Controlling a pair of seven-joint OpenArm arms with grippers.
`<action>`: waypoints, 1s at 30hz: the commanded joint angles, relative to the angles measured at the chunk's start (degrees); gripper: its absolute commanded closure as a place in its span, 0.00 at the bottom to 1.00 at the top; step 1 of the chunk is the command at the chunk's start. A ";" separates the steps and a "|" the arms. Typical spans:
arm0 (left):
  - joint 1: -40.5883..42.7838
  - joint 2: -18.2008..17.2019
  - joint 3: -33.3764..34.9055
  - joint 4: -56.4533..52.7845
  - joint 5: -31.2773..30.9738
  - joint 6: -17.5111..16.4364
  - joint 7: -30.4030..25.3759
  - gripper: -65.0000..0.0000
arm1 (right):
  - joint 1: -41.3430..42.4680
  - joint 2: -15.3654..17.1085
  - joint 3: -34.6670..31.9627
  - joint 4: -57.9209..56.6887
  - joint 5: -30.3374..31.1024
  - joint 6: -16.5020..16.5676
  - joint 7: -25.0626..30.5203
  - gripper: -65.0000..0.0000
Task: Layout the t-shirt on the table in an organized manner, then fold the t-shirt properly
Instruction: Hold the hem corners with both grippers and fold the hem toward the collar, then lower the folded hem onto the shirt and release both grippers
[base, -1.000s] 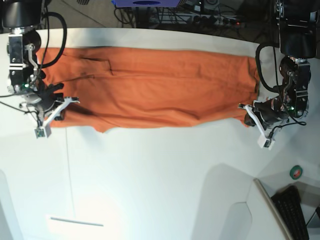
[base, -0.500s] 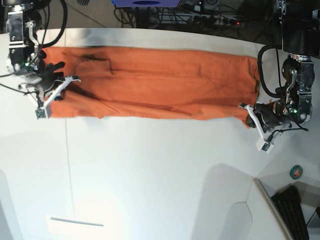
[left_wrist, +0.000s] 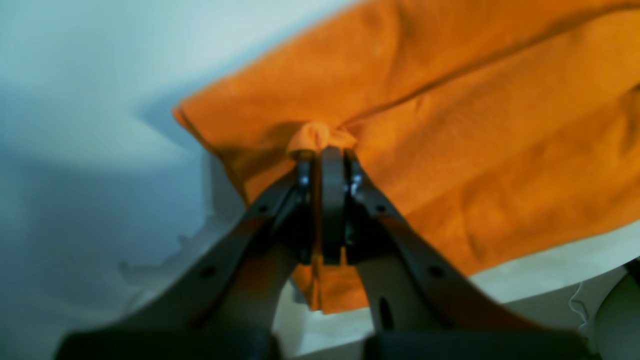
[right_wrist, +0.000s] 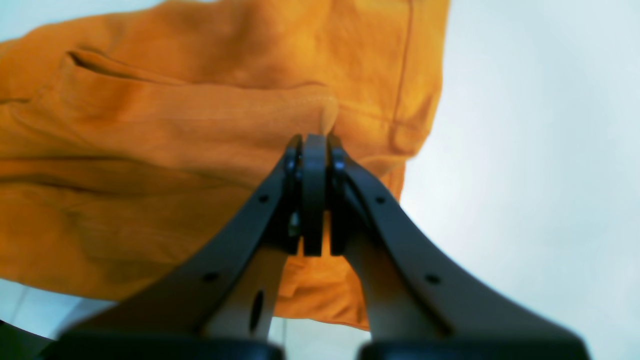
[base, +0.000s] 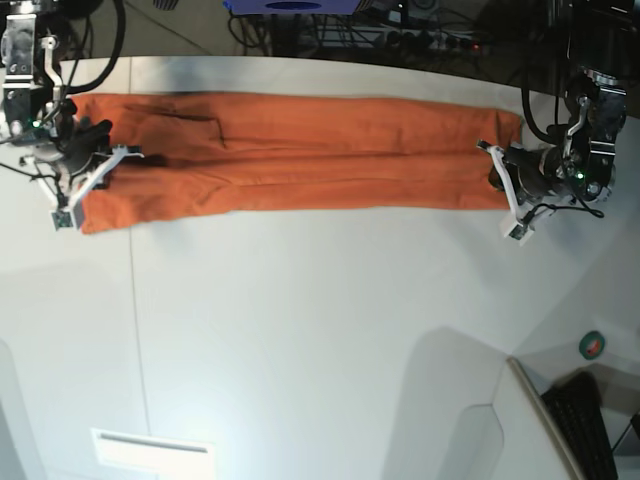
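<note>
The orange t-shirt (base: 300, 155) lies folded lengthwise as a long narrow band across the far part of the white table (base: 300, 330). My left gripper (base: 497, 180) is at the band's right end, shut on a pinch of the orange fabric (left_wrist: 320, 137). My right gripper (base: 105, 165) is at the band's left end, shut on a fold of the shirt (right_wrist: 320, 115). Both wrist views show the jaws pressed together with cloth bunched at the tips. The neckline and tag are hidden.
The table's far edge (base: 300, 62) runs just behind the shirt, with cables and a blue object (base: 290, 6) beyond it. A thin seam line (base: 137, 320) crosses the table at left. A green tape roll (base: 593, 345) and a black keyboard (base: 585, 420) sit at right.
Both grippers have moved toward the table's far edge, carrying the shirt's near edge over itself. The band is now narrower and straighter.
</note>
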 joint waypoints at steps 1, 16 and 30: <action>-1.09 -1.02 -0.75 0.74 -0.20 0.10 -0.67 1.00 | 0.33 0.65 0.11 1.03 0.24 0.09 1.06 1.00; -1.44 -1.28 -0.75 1.27 -0.12 0.18 -0.76 1.00 | -1.34 -0.40 0.64 2.26 0.24 0.09 -1.05 1.00; -1.27 -2.25 -0.75 1.88 -0.12 0.18 -0.32 0.84 | -0.46 -0.84 3.19 2.17 0.41 -0.18 -5.62 0.70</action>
